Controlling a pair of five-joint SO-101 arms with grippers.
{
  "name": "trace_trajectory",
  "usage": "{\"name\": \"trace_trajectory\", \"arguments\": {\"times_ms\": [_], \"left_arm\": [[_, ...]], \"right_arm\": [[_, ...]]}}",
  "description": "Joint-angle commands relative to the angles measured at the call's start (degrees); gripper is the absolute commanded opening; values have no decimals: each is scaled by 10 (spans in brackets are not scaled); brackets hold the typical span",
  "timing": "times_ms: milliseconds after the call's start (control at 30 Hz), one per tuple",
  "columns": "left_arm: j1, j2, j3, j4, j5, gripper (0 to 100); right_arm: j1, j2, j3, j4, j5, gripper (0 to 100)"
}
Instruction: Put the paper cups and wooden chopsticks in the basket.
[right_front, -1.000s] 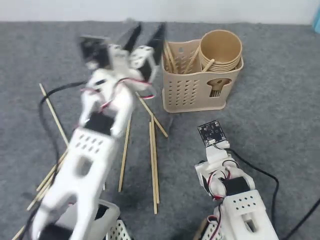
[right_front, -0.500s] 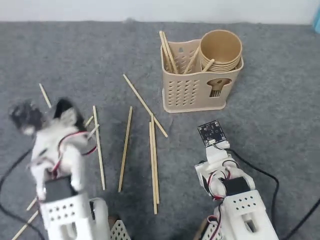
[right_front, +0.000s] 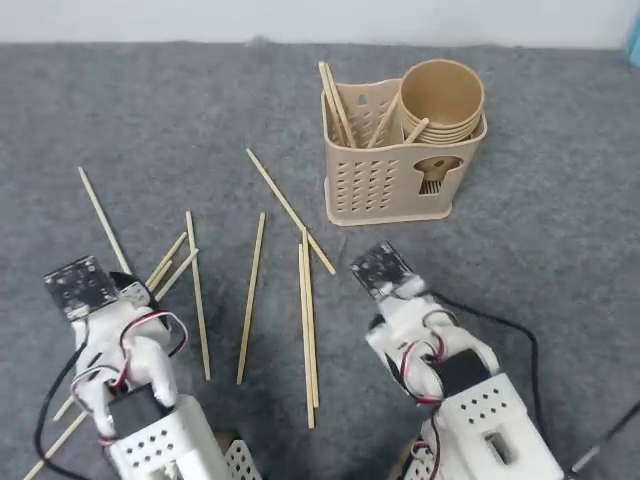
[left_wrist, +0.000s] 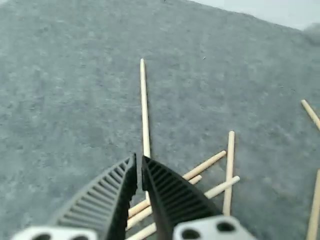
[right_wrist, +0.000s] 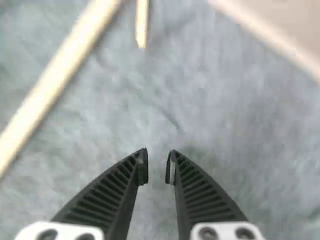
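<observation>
The left gripper sits farthest from the basket, low over the grey mat and well off to the left arm's side of it. Its jaws are drawn together and grip nothing. 1 loose chopstick lies dead ahead of the tips, its long axis running on in line with the jaws and away from them. I judge the wrist would not have to turn across that stick before a pinch could hold. A small fan of chopsticks lies just beside the jaws, on the side toward the basket.

The right gripper is much nearer the basket, a little short of its front wall, with its tips aimed at bare mat. Its jaws stand a thin slit apart, empty. A blurred chopstick slants across the mat ahead, off to one side of the jaws rather than between them.

Farther on, a pair of chopsticks lies side by side with its long axis pointing toward the basket. 1 slanted chopstick ends near the basket's front corner. The right arm looks the nearer to these 3.

All the loose sticks are pale, slim, straight wood.

The tan perforated basket already holds stacked paper cups in 1 compartment and leaning sticks in the other.
</observation>
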Motion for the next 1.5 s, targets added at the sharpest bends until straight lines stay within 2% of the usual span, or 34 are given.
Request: {"name": "trace_trajectory", "arguments": {"times_ms": [0,200,433,600,767,900,1067,1200,1467], "left_arm": [[-15,-11,-1,2,-6,15],[-12,-11,-2,2,-6,15],[-14,-11,-10,2,-6,16],[-33,-11,-16,-1,14,16],[-33,-11,-17,-3,17,16],[-40,-11,-22,-3,18,16],[-40,-11,-22,-3,18,16],[-40,-10,-22,-3,18,16],[-39,-10,-20,-10,18,16]], "right_arm": [[-40,22,-143,37,11,76],[-57,207,-295,24,10,76],[-88,472,-444,-39,10,78],[-109,660,-610,-30,11,88],[-109,841,-830,58,14,179],[-108,967,-1018,126,15,178],[-100,1111,-1217,161,18,180],[-87,1214,-1359,184,62,179],[-51,1370,-1603,277,64,180]]}}
